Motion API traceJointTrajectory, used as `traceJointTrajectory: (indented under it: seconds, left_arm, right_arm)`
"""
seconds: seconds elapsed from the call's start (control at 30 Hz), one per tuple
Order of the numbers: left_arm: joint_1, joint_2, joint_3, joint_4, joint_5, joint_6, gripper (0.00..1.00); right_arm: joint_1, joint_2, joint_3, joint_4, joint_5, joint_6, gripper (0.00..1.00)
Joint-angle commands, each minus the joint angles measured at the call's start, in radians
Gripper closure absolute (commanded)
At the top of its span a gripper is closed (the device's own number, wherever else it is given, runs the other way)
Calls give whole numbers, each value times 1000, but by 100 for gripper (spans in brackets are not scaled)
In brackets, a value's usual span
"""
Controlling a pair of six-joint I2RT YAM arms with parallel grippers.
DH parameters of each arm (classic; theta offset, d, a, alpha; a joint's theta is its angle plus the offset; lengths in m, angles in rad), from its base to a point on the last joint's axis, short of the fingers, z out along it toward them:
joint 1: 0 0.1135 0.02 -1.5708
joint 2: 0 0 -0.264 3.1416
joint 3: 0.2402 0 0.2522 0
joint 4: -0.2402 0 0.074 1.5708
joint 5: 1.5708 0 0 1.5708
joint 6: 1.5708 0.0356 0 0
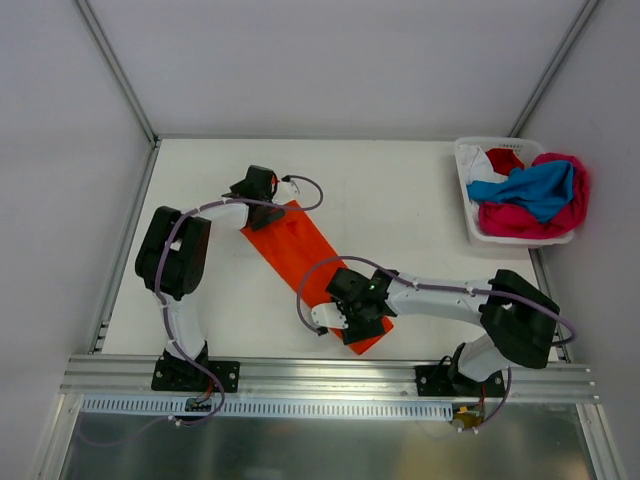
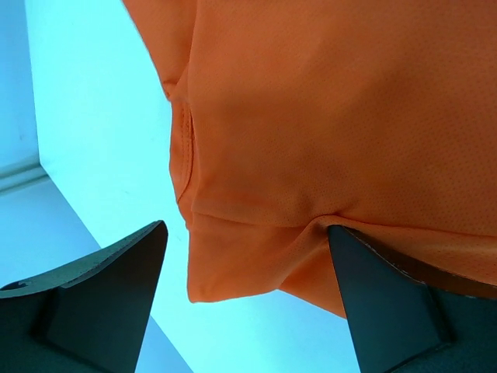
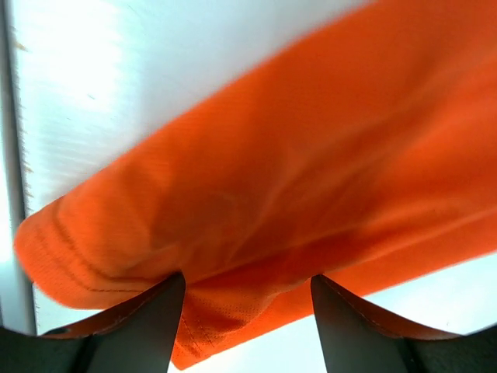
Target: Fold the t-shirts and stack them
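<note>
A: Top view, where is the shirt?

B: The orange t-shirt [image 1: 300, 245] is laid on the table [image 1: 400, 200], folded into a long strip. Its long axis is set diagonally, far-left to near-right. The left gripper [image 1: 262, 212] is placed at the far end and the right gripper [image 1: 360, 328] at the near end, so each end is covered by its own arm. The other t-shirts [image 1: 530, 195] are heaped in the basket [image 1: 463, 190] at the far right corner, well apart.

A: Left wrist?

B: The jaws are held wide. A corner of the orange t-shirt [image 2: 326, 116] is seen between them. The hem is touched by the finger [image 2: 388, 303] on the right of the view, and nothing is clamped. The rest of the cloth extends ahead of the left gripper [image 2: 247, 233]. The table [image 2: 101, 116] is seen to the left.

A: Right wrist?

B: The jaws are parted. The end of the orange t-shirt [image 3: 295, 179] is draped across the fingertips, and the gap at the right gripper [image 3: 248, 280] is filled by it. The view is blurred, but no pinch is seen. The strip is run off up and to the right over the table [image 3: 155, 70].

A: Next move?

B: A turn of the strip is judged likely, with both ends carried so that it lies straighter, near to far. Both ends would have to be closed on first. Stacking is not yet begun.
</note>
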Motion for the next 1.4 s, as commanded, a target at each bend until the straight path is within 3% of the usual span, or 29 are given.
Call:
traceJointTrajectory:
  seconds: [0.0,0.3,0.47,1.03,1.37]
  left_arm:
    - [10,76,72,-22,34,25,13]
    - [-4,264,324,-97,94,74,17]
    - [-64,336,409,-112,103,124,18]
    - [-237,387,545,-192,275,74,21]
    - [-156,445,612,-198,174,100,19]
  right_arm:
    - [48,28,39,-7,-58,3,30]
    - [158,117,110,132,-91,-39,32]
    - [201,208,192,167,-109,-50,32]
    - [212,347,291,284,-163,1,33]
    - [198,334,257,247,-143,3,33]
